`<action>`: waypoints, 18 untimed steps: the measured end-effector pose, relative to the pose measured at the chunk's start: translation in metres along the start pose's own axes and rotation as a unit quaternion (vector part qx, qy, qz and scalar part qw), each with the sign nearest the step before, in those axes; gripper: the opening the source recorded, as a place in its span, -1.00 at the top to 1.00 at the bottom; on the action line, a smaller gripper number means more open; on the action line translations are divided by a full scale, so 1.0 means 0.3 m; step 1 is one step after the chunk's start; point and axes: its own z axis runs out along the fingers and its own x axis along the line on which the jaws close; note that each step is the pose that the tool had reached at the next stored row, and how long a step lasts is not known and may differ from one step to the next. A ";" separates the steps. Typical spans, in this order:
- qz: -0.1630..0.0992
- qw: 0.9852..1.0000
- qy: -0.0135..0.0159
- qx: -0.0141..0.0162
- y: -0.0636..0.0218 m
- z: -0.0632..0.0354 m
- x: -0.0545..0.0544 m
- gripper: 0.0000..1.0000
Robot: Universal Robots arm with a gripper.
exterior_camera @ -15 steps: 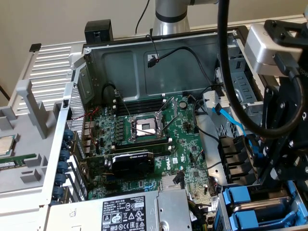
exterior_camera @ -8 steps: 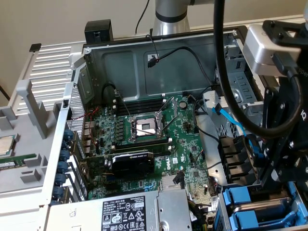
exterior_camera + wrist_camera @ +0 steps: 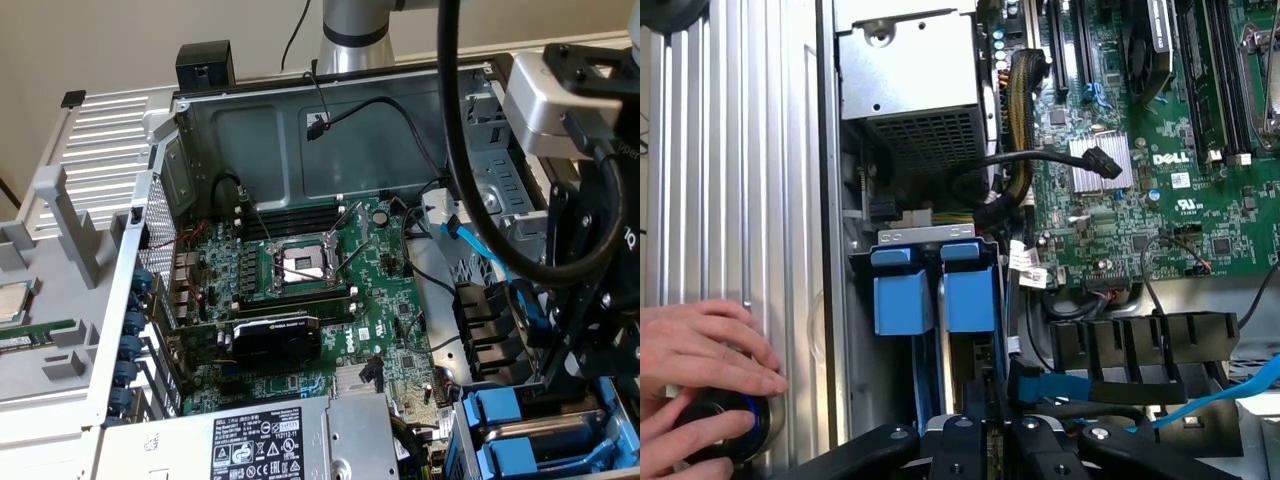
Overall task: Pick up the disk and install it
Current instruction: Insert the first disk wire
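Disk (image 3: 970, 295), in the drive bay (image 3: 925, 236) beside its twin (image 3: 905, 292) at the exterior view's near right, seems pinched by the narrow fingers of the gripper (image 3: 985, 428); tilt could jam it against the blue cable (image 3: 1060, 386).

bay (image 3: 930, 236) | disk (image 3: 970, 298) beside other carrier (image 3: 904, 302) (just apart); power supply (image 3: 910, 90) adjoining; motherboard (image 3: 1200, 200) alongside

Exterior view angled down into computer case (image 3: 260, 140), wrist view close above, both sharing motherboard (image 3: 390, 290)
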 end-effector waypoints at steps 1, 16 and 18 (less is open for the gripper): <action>0.000 1.000 0.000 0.000 0.000 0.000 0.000 0.67; -0.002 1.000 -0.008 0.000 0.004 0.001 0.000 0.67; -0.003 1.000 -0.010 0.000 0.005 0.001 0.000 0.67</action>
